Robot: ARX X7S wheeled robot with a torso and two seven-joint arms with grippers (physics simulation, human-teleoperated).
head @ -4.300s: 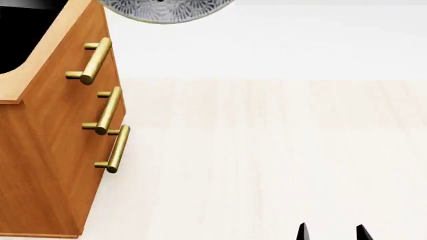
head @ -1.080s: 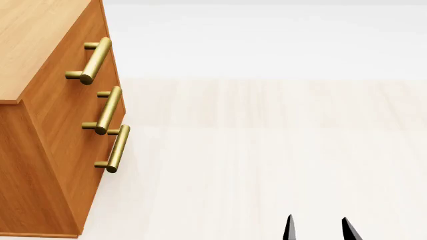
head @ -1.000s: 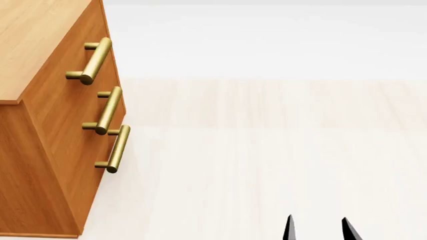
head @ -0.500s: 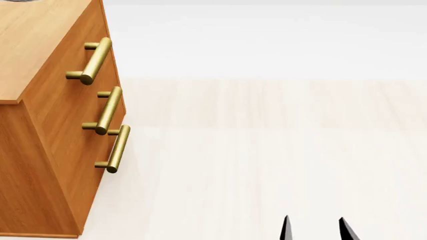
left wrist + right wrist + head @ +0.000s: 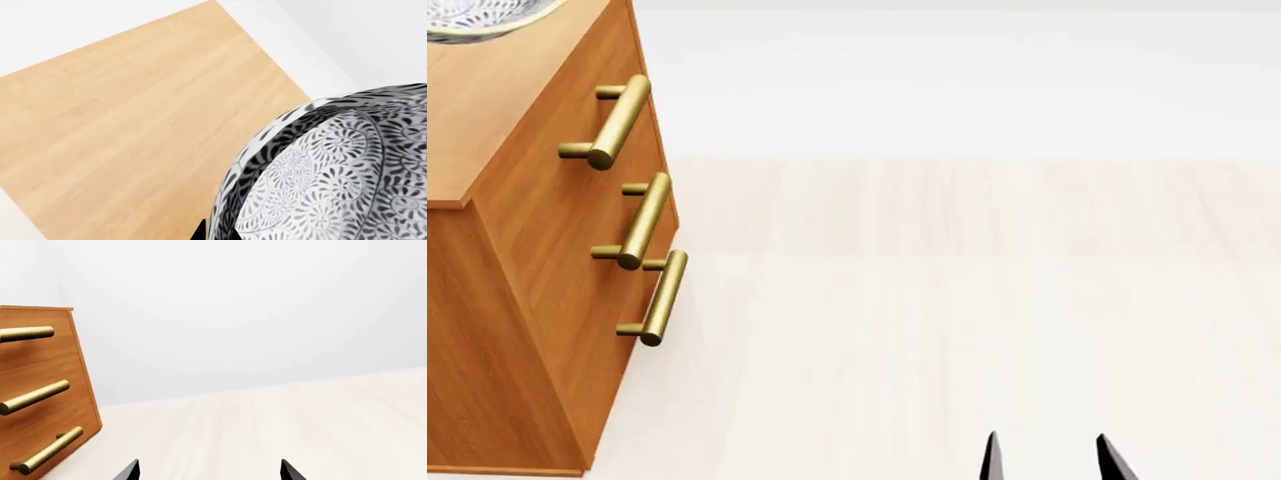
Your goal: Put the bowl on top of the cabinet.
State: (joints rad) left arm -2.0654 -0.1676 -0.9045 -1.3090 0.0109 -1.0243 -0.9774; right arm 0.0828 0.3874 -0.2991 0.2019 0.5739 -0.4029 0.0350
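Since half a second ago the bowl (image 5: 474, 20) has come further into the head view, over the far part of the cabinet (image 5: 527, 250) top, and the right gripper (image 5: 1050, 462) has slid a little toward the cabinet. From the left wrist view the bowl (image 5: 333, 175) hangs over the cabinet's pale wooden top (image 5: 127, 125), close to one edge of it; I judge it is carried there so it can be lowered onto the wood, but whether it touches already cannot be told. Only a dark tip of the left gripper (image 5: 199, 231) shows against the bowl's rim, so I cannot tell how its fingers stand, though it seems to hold the bowl. The right fingers are spread wide with nothing between them, low over the tabletop (image 5: 961, 300), waiting aside. I count one bowl, one cabinet and three brass handles (image 5: 641, 220).
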